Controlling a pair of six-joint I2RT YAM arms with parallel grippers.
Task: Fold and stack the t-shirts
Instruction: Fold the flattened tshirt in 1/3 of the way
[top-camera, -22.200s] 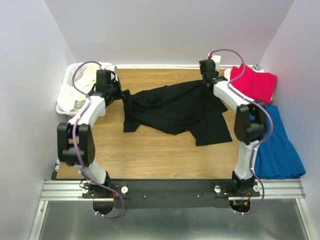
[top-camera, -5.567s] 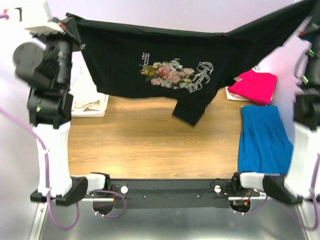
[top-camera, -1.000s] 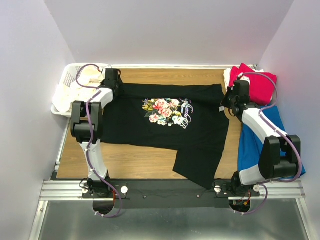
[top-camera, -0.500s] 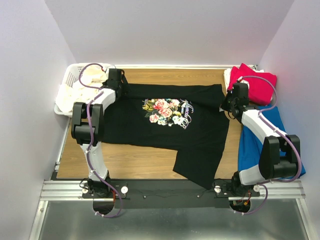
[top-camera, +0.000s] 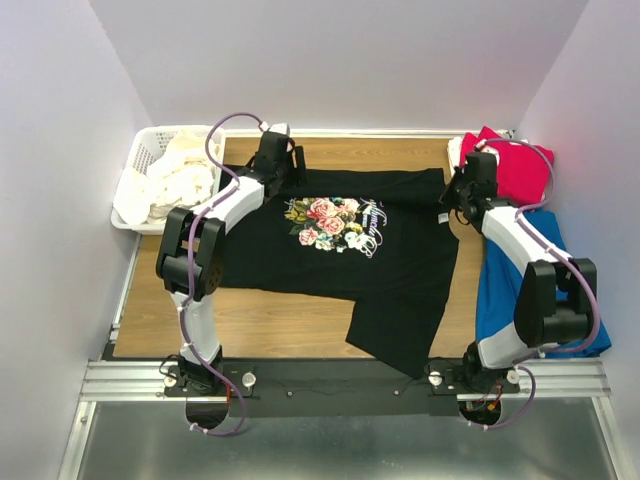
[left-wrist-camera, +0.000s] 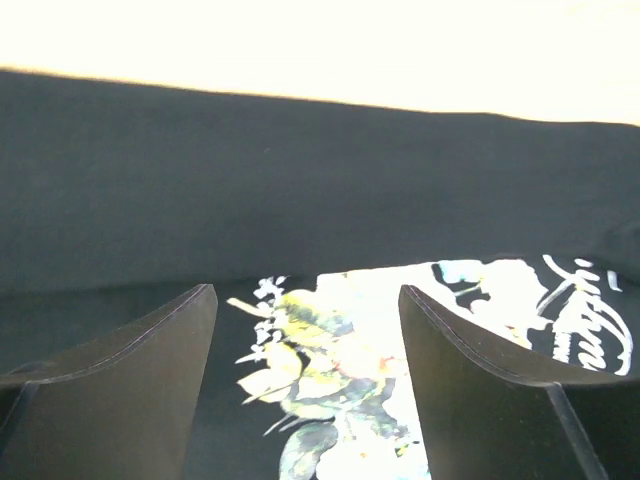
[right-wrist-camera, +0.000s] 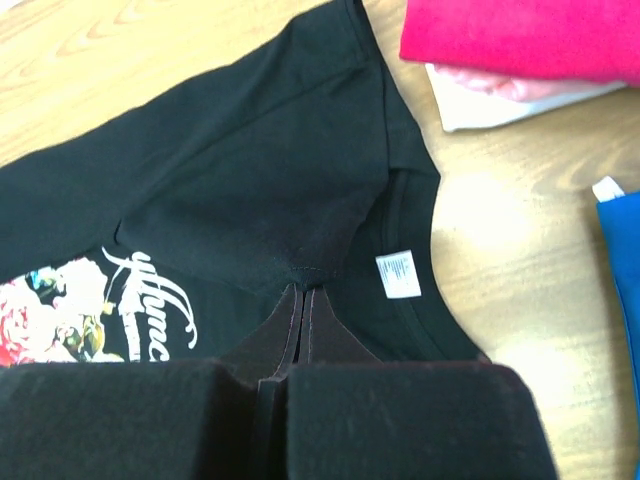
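Observation:
The black t-shirt (top-camera: 330, 260) lies spread on the table, its rose print (top-camera: 330, 222) and white lettering facing up, one sleeve trailing toward the near edge. My left gripper (top-camera: 283, 180) hovers open over its far edge; in the left wrist view the print (left-wrist-camera: 340, 380) shows between the empty fingers (left-wrist-camera: 140, 380) of the gripper (left-wrist-camera: 305, 290). My right gripper (top-camera: 455, 205) is shut on a pinch of black cloth beside the collar and its white label (right-wrist-camera: 398, 274), tips together (right-wrist-camera: 303, 288). A crimson red t-shirt (top-camera: 515, 170) lies folded at the far right.
A white lattice basket (top-camera: 140, 150) at the far left holds crumpled cream-white shirts (top-camera: 175, 175). A blue cloth (top-camera: 535, 290) lies along the right edge beside the right arm. White fabric (right-wrist-camera: 480, 105) peeks from under the red shirt (right-wrist-camera: 520, 35).
My left arm has swung right, from the shirt's corner by the basket to above its far edge near the print, jaws open. The right gripper keeps its pinch, shifted to the right.

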